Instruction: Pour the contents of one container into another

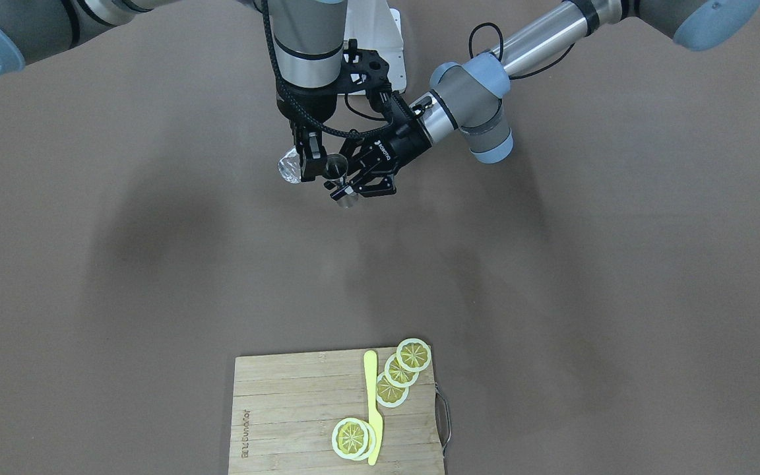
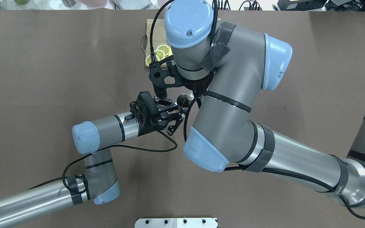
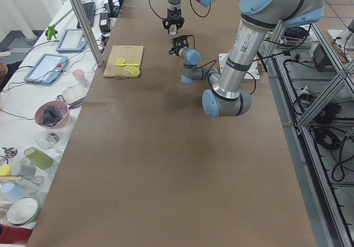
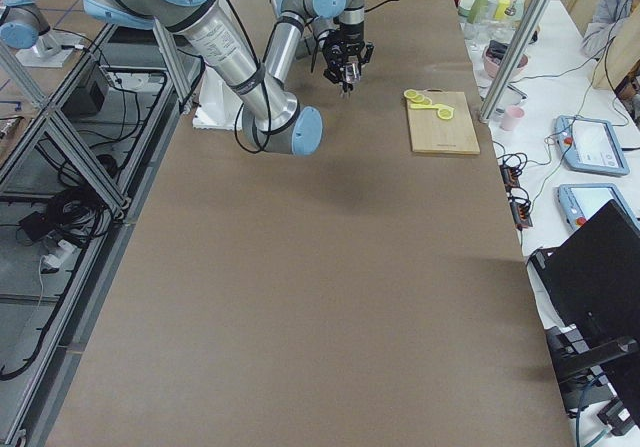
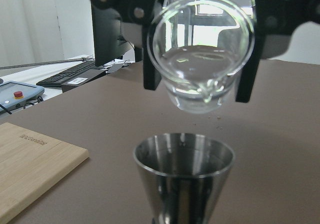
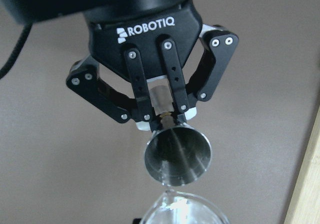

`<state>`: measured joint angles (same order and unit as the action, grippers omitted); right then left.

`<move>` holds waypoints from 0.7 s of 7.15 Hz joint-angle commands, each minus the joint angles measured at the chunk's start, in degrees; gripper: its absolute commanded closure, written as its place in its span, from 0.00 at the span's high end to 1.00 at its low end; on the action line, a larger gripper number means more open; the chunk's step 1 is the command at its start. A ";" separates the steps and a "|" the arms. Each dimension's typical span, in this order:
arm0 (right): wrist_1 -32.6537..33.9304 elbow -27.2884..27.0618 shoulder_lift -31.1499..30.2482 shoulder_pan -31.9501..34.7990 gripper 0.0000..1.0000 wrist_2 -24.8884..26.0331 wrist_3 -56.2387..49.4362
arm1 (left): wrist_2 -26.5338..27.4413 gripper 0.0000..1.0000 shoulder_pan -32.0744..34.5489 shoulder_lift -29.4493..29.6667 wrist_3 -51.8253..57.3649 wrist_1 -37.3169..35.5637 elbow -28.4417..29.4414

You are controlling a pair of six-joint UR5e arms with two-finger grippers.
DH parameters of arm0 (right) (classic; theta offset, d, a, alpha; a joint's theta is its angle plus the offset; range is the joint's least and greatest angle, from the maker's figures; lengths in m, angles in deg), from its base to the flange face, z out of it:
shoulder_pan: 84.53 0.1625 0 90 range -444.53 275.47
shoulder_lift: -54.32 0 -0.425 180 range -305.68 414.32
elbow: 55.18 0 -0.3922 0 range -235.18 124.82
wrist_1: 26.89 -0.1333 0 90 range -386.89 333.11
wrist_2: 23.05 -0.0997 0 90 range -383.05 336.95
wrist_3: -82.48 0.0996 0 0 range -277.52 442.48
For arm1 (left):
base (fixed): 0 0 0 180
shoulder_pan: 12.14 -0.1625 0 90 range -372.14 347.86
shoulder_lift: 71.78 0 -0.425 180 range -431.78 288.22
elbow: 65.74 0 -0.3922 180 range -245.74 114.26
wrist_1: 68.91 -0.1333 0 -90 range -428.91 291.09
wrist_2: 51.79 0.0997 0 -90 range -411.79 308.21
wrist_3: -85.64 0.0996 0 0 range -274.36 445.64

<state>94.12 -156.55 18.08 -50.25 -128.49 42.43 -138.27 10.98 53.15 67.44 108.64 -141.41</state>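
My right gripper is shut on the clear glass tumbler. The glass is tipped over on its side, its mouth facing the left wrist camera, and hangs just above the jigger. The black fingers clamp its walls on both sides. The grey steel jigger stands upright in the air, and my left gripper is shut on its narrow waist. In the front view the jigger sits right beside the glass, well above the table. The glass lip hangs close over the jigger's open cone.
A wooden cutting board with lemon slices and a yellow knife lies at the table's far side from the robot. The board's corner shows low in the left wrist view. A white mounting plate lies by the robot's base.
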 commanded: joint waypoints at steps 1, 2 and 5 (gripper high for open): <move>0.37 0.21 0.30 -0.09 0.00 0.49 -0.11 | 0.00 0.00 0.00 -0.04 0.00 -0.02 0.00; 0.37 0.38 0.47 -0.27 0.00 0.58 -0.11 | 0.00 0.00 0.00 0.05 0.00 -0.02 0.00; 0.89 1.08 1.35 -0.36 0.00 0.75 -0.11 | 0.00 0.00 0.00 0.05 0.00 -0.02 0.00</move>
<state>94.73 -155.73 19.07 -50.57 -127.83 42.32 -138.27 10.98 53.20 67.44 108.63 -141.41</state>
